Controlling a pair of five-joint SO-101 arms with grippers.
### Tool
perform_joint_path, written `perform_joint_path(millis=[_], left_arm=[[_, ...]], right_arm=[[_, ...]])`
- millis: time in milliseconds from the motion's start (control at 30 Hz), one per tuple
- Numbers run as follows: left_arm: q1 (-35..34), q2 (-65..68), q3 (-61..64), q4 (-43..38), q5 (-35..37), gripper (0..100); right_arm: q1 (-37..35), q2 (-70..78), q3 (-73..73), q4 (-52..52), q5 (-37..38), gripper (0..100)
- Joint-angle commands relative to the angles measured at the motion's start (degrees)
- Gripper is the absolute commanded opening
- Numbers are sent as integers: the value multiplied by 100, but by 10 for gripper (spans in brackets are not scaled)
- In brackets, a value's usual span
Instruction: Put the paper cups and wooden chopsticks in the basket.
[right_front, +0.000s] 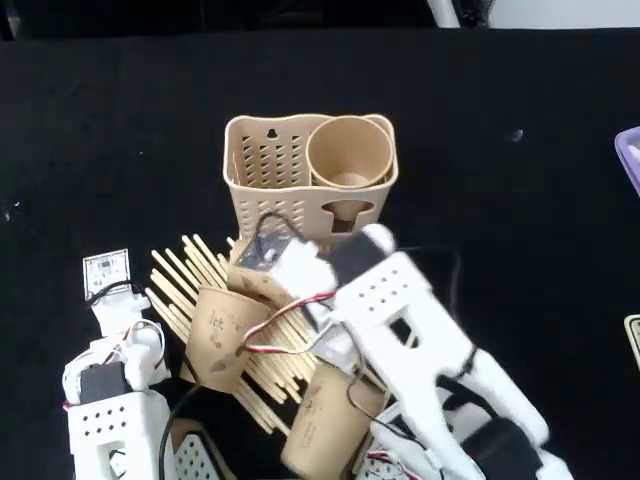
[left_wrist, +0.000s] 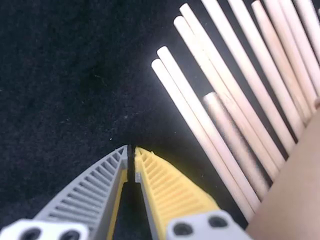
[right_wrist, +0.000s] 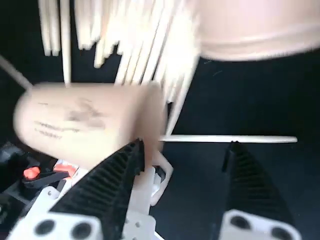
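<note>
The beige basket stands upright at the back of the black table, with one paper cup in its right compartment. In front of it lies a fan of wooden chopsticks. One paper cup lies on its side on the sticks, and another cup lies nearer the front. My right gripper is open beside the lying cup, over a single loose chopstick. My left gripper is shut and empty over bare table, just beside the chopstick ends.
The right arm stretches over the chopstick pile toward the basket's front. The left arm sits at the front left. A purple object shows at the right edge.
</note>
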Motion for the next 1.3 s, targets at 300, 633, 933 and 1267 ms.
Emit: perform_joint_path(millis=[300, 633, 933, 1267], left_arm=[[101, 9, -4, -185, 35, 37], [374, 9, -22, -316, -9, 40], [-40, 9, -1138, -1187, -1732, 41], [-84, 70, -1358, -756, -1697, 202]], right_arm=[[-18, -699, -365, 211, 976, 268], [-35, -1895, -268, 220, 765, 267], [-26, -2360, -4, 202, 730, 268], [185, -2404, -13, 202, 273, 266]])
